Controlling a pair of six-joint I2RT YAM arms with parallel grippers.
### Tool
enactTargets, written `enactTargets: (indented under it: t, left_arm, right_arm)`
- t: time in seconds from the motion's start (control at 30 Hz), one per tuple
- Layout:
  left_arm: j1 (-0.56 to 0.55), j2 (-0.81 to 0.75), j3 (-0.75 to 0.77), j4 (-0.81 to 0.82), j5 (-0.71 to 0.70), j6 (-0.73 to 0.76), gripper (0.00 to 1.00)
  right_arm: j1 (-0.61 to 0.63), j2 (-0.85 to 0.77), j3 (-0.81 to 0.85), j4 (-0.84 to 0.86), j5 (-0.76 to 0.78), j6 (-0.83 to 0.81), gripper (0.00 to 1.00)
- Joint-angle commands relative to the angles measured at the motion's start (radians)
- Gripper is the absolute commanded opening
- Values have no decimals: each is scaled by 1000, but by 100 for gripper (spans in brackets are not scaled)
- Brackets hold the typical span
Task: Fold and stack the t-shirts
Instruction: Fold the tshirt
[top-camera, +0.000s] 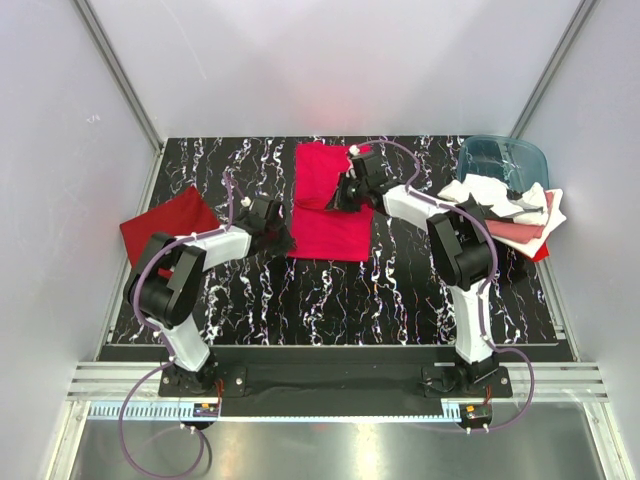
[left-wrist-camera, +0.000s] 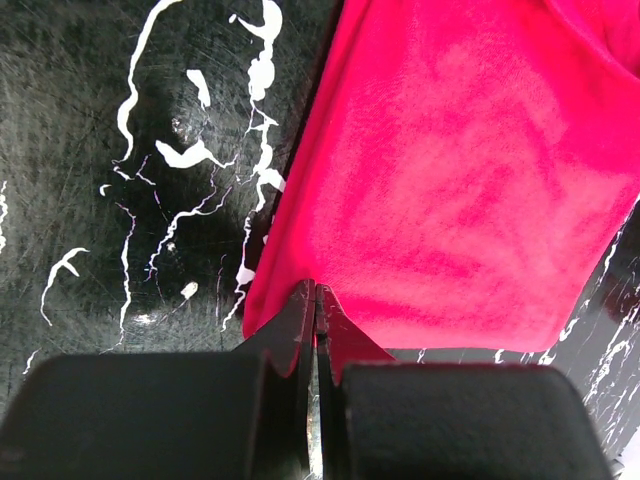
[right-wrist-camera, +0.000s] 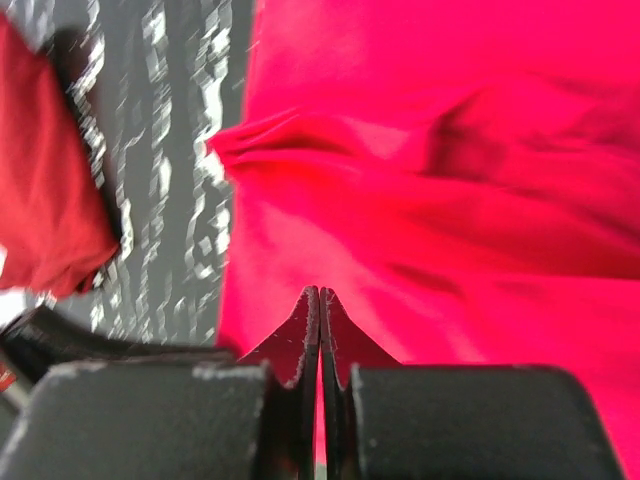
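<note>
A bright crimson t-shirt (top-camera: 330, 232) lies mid-table, its far part (top-camera: 320, 175) creased. My left gripper (top-camera: 277, 238) is shut, its tips resting on the shirt's near left edge (left-wrist-camera: 316, 290). The cloth there lies flat and no bunching shows at the tips. My right gripper (top-camera: 346, 190) is shut over the creased crimson cloth (right-wrist-camera: 320, 292), beside a fold ridge (right-wrist-camera: 262, 140). A darker red t-shirt (top-camera: 168, 222) lies folded at the left. A heap of white, pink and red t-shirts (top-camera: 512, 208) sits at the right.
A translucent blue-teal tub (top-camera: 503, 158) stands at the back right behind the heap. Metal frame posts and white walls close in the black marbled table (top-camera: 330, 300) on three sides.
</note>
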Motion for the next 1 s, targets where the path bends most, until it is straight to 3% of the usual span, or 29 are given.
enactTargets:
  t: [0.0, 0.43, 0.63, 0.77, 0.87, 0.9, 0.97]
  left_arm:
    - [0, -33, 10, 16, -10, 12, 0]
    - [0, -41, 12, 9, -19, 13, 0]
    - [0, -58, 1, -13, -68, 1, 0]
    - [0, -49, 2, -8, -59, 0, 0]
    - [-2, -44, 4, -8, -59, 1, 0]
    - [-2, -47, 4, -11, -62, 1, 0]
    - [-5, -65, 2, -11, -68, 9, 0]
  right_arm:
    - [21, -7, 18, 34, -78, -5, 0]
    - [18, 172, 212, -111, -3, -45, 0]
    - [-5, 233, 369, -196, 89, -71, 0]
    - [-14, 295, 562, -280, 135, -88, 1]
    - [-15, 352, 703, -381, 125, -97, 10]
    - [-14, 356, 719, -409, 121, -97, 21]
    - [-8, 318, 681, -410, 120, -99, 34]
